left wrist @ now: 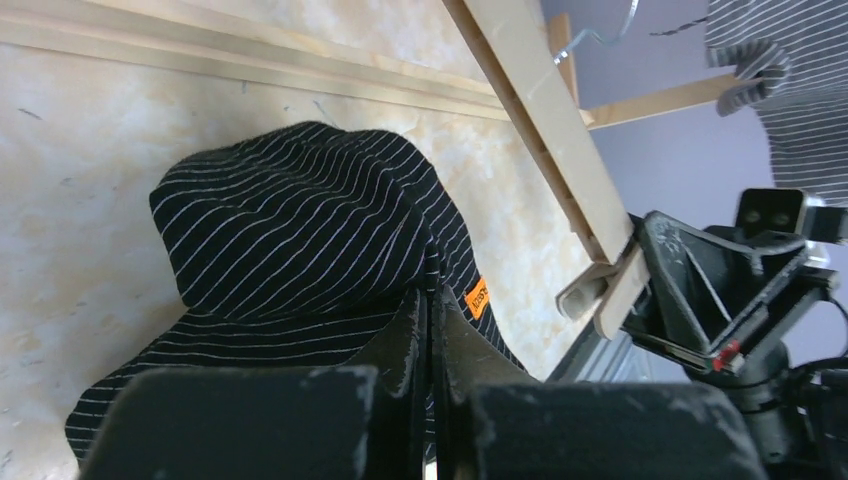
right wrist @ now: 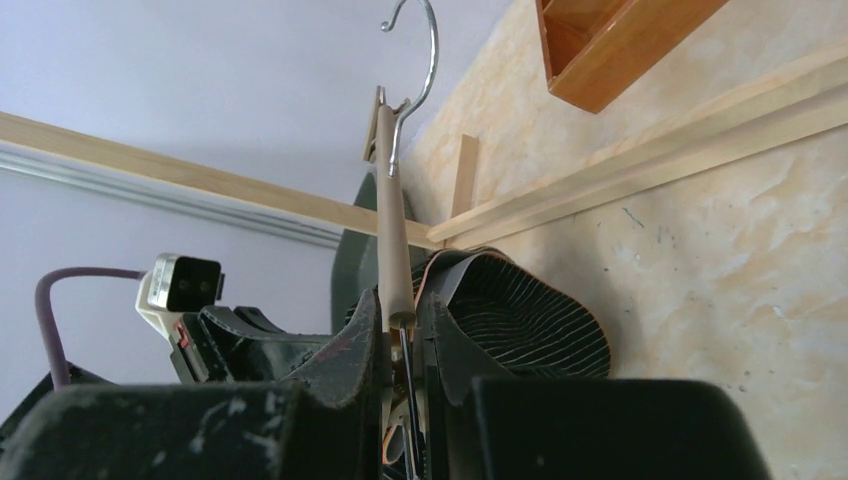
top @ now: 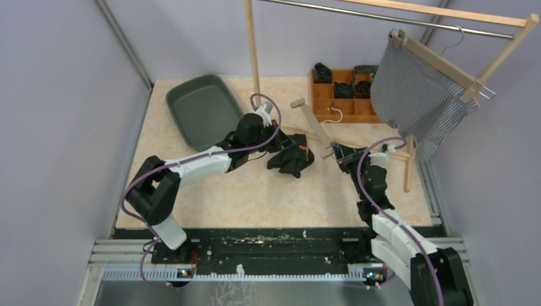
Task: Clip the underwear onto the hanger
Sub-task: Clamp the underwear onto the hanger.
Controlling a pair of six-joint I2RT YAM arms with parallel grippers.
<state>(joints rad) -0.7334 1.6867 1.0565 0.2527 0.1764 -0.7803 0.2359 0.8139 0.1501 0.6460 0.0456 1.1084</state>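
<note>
Left fingers (left wrist: pixel 405 340) are clenched flat together at the bottom middle of the wrist view. It looks like they've got a fold of the underwear (left wrist: pixel 300 220) pinched between them. It's black with thin white stripes, and a little orange label (left wrist: pixel 479 297) sits just beside the tips. The rest of it hangs bunched above the worktop (top: pixel 268 197), about the centre of the overhead view.

Right fingers (right wrist: pixel 355 340) are closed on the wooden bar of the hanger (right wrist: pixel 392 230), gripping near one end. The bar runs away from them, with its metal hook in the top middle of that view.

My guess at the why: one side steadies the hanger with a clip (left wrist: pixel 600 285) pointed at the cloth, and the other brings the waistband up to it. Cloth and clip are near but apart, so nothing's clipped yet.

Poses: left arm (top: pixel 191 167) comes from the lower left, elbow folded back, forearm stretched right to the middle. Right arm (top: pixel 383 217) rises from the lower right, wrist turned left towards the hanger's end.

Further back there's a green tray (top: pixel 204 108) upper left and a wooden divided box (top: pixel 348 95) with dark items in it upper middle. At the top right is a rack (top: pixel 357 13) where a grey striped garment (top: pixel 415 102) hangs clipped to its own bar.
</note>
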